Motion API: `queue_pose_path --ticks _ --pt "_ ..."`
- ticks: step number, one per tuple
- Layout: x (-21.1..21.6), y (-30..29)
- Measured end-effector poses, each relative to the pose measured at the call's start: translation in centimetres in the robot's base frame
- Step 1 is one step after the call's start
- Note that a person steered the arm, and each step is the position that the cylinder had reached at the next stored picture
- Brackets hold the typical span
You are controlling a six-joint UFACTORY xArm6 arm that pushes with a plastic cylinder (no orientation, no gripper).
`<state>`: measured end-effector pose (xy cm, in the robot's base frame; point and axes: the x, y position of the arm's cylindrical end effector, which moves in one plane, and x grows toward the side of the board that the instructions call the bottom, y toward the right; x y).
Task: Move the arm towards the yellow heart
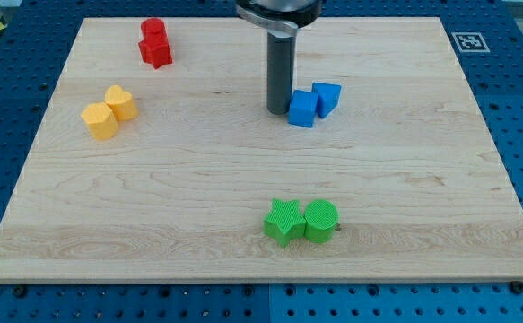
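The yellow heart (pixel 121 102) lies at the view's left on the wooden board (pixel 243 170), touching a yellow hexagon (pixel 100 121) just below and left of it. My tip (pixel 279 111) is at the upper middle of the board, far to the right of the yellow heart. It stands right beside the left edge of a blue cube (pixel 302 109).
A second blue block (pixel 326 96) touches the blue cube on its right. Two red blocks (pixel 154 43) sit at the view's top left. A green star (pixel 284 222) and a green cylinder (pixel 321 221) sit together near the view's bottom.
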<state>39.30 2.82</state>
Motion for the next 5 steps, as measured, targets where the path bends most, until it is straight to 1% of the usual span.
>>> queue_pose_path --ticks 1,2,5 --pt "0.0 3.0" --pt "0.0 4.8" --pt "0.0 -0.9"
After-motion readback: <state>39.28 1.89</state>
